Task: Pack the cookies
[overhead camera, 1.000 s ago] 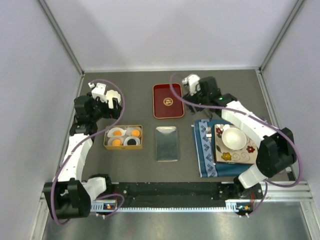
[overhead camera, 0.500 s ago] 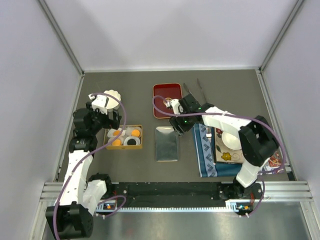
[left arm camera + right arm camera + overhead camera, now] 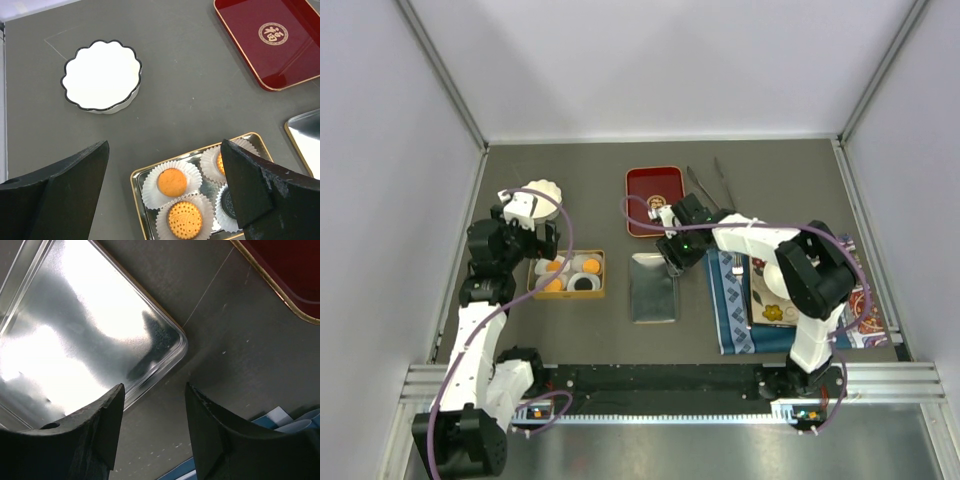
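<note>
The cookies sit in the gold tin, low in my left wrist view, under my wide-open left jaws. My right jaws are open, one on each side of the shiny tray corner. I should squeeze slowly so it won't slip.

left arm stretched forward, left end effector tipped down, fingers spread wide and empty, right arm folded inward toward the centre, right end effector held low, fingers partly apart, gripping nothing
</note>
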Robot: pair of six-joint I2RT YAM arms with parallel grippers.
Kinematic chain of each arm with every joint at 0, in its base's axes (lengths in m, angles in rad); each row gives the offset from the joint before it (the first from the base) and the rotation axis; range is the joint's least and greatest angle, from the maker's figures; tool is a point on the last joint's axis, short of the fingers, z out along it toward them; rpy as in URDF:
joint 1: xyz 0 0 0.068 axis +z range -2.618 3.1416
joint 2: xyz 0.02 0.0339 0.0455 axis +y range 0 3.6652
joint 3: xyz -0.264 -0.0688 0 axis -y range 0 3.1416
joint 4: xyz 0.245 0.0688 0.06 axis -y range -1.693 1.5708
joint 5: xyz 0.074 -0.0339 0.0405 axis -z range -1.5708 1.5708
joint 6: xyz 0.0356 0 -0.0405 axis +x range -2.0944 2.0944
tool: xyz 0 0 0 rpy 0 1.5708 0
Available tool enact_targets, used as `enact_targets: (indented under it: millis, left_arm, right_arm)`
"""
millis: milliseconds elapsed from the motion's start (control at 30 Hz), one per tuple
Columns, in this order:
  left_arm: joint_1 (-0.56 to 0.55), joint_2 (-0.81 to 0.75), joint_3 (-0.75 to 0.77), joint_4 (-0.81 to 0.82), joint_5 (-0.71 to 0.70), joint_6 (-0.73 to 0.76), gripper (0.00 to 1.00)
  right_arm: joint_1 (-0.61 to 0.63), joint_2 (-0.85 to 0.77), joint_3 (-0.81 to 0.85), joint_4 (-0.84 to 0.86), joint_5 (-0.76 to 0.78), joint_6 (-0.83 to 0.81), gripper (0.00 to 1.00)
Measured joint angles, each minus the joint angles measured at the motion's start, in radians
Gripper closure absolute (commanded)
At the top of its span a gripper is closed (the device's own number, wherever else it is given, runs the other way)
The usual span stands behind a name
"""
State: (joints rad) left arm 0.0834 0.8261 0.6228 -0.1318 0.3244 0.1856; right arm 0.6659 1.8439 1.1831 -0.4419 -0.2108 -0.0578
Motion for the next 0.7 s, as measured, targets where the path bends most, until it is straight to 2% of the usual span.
enact_targets:
  millis: [133,467,700]
  left_arm:
    - [0.000,0.010,-0.005,0.010,-0.001,0.000,0.01]
    - [0.000,0.006,-0.034,0.027,-0.003,0.009,0.01]
    - [0.000,-0.002,-0.051,0.027,-0.011,0.027,0.01]
  right_arm:
    - [0.013,0.009,0.009,-0.001,0.045,0.006,0.59]
    - [0.099,0.056,0.064,-0.010,0.225,0.007,0.71]
    - [0.111,0.070,0.084,0.001,0.259,0.026,0.93]
